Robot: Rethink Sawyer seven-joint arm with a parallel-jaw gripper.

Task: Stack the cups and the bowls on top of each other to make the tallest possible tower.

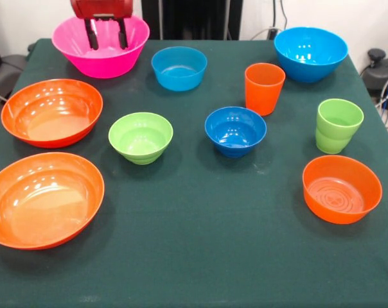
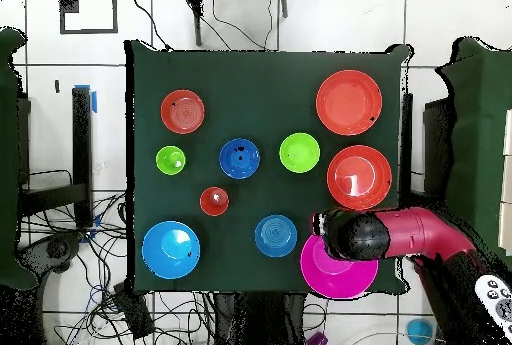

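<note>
Over the big pink bowl (image 1: 101,48) at about eleven o'clock on the table (image 1: 200,256) in the front view, the gripper (image 1: 106,33) hung with its two dark fingers (image 1: 91,33) spread apart and empty; whether their tips touched the bowl's wall could not be told. No tower stood: the pink bowl sat alone on the green cloth, nested in nothing. At nine o'clock lay one wide shallow orange bowl (image 1: 52,112), and at eight o'clock, just beside it, the second wide orange bowl (image 1: 44,199). Near the table's centre sat the small lime green bowl (image 1: 141,136) and, toward three o'clock from it, the small dark blue bowl (image 1: 235,131). At twelve o'clock stood the smaller sky blue bowl (image 1: 178,67), and at one o'clock the larger sky blue bowl (image 1: 310,53). Between those two, a little nearer the centre, the orange cup (image 1: 264,88) stood upright. At three o'clock the lime green cup (image 1: 338,125) stood upright too, and at four o'clock sat the smaller orange bowl (image 1: 342,188). All pieces were apart, mouths up. In the overhead view the arm (image 2: 410,234) reached in from the right edge over the pink bowl.
</note>
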